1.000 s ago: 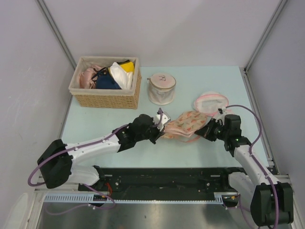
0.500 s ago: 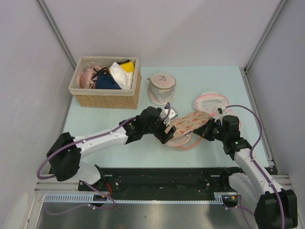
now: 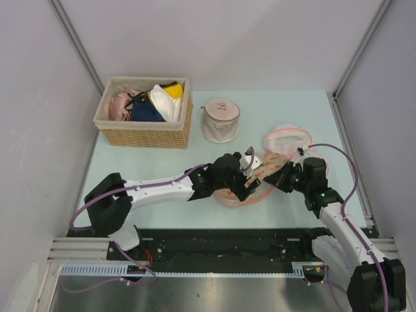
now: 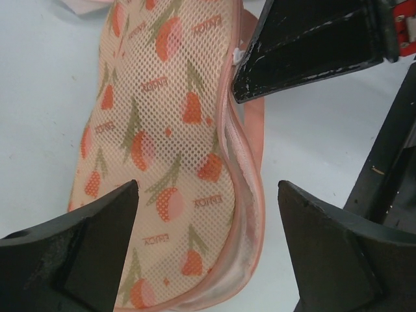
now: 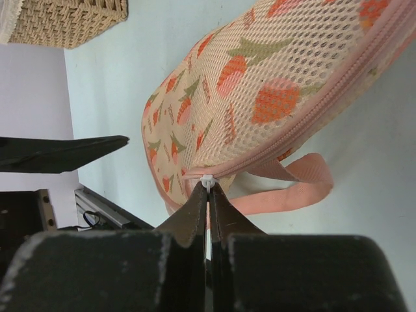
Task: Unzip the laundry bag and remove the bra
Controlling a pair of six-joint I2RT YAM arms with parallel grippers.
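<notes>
The laundry bag (image 3: pixel 268 164), cream mesh with pink-red prints and a pink zipper edge, lies between my two grippers near the table's front. My left gripper (image 3: pixel 252 170) is open above the bag's rounded end (image 4: pixel 162 149), with a black finger either side of it, touching nothing. My right gripper (image 3: pixel 281 177) is shut on the small white zipper pull (image 5: pixel 207 181) at the bag's edge (image 5: pixel 260 97). The seam below the pull gapes a little in the left wrist view. A pink loop strap (image 5: pixel 292 195) hangs under the bag. The bra is hidden.
A wicker basket (image 3: pixel 144 135) of garments stands at the back left. A small cylindrical white mesh bag (image 3: pixel 221 121) sits mid-back. A round white mesh bag with a pink rim (image 3: pixel 288 138) lies just behind my right gripper. A black rail runs along the near edge.
My left gripper let go of the bag's left end, opened wide and moved right along the bag toward the right gripper. The bag's freed end sagged toward the front. The right gripper stayed shut.
</notes>
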